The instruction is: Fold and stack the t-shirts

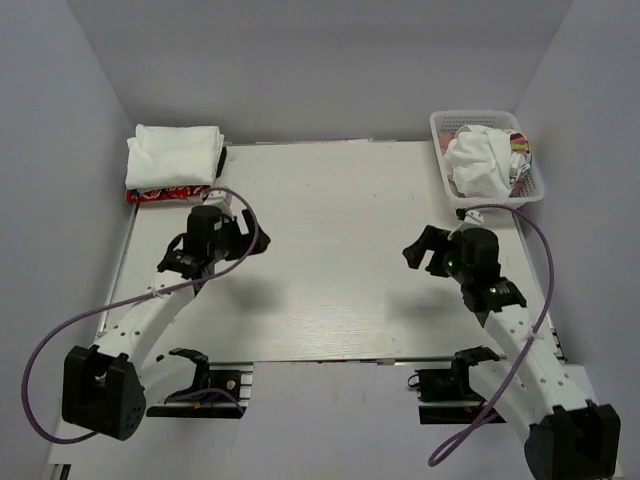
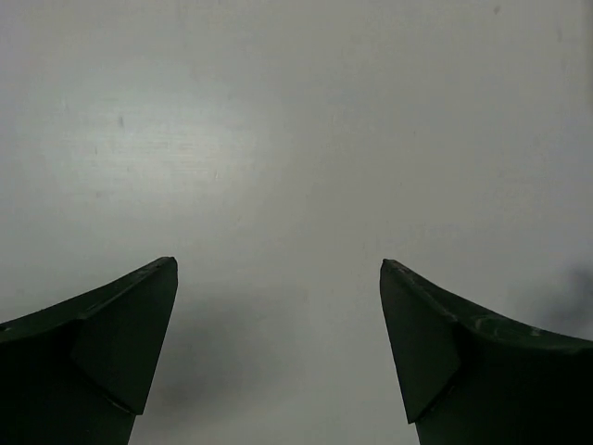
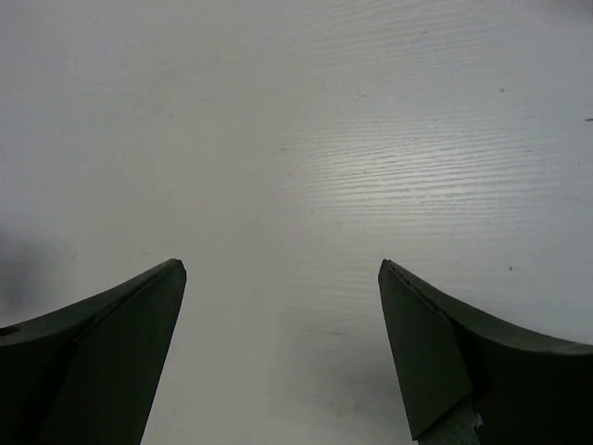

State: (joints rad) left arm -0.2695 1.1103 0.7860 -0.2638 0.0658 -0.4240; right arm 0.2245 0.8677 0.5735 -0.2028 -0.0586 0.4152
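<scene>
A folded white t-shirt (image 1: 174, 156) lies on a folded red patterned t-shirt (image 1: 165, 194) as a stack at the table's far left corner. A crumpled white t-shirt (image 1: 480, 162) with a bit of colourful print (image 1: 520, 148) fills the white basket (image 1: 534, 190) at the far right. My left gripper (image 1: 238, 232) is open and empty just in front of the stack; its view (image 2: 278, 269) shows only bare table. My right gripper (image 1: 424, 252) is open and empty below the basket, over bare table (image 3: 283, 269). The pink and blue shirts are out of view.
The white wood-grain table (image 1: 340, 260) lies between the arms. Grey walls close in the back and both sides. Purple cables loop from each arm. The table's near edge has metal mounts by the arm bases.
</scene>
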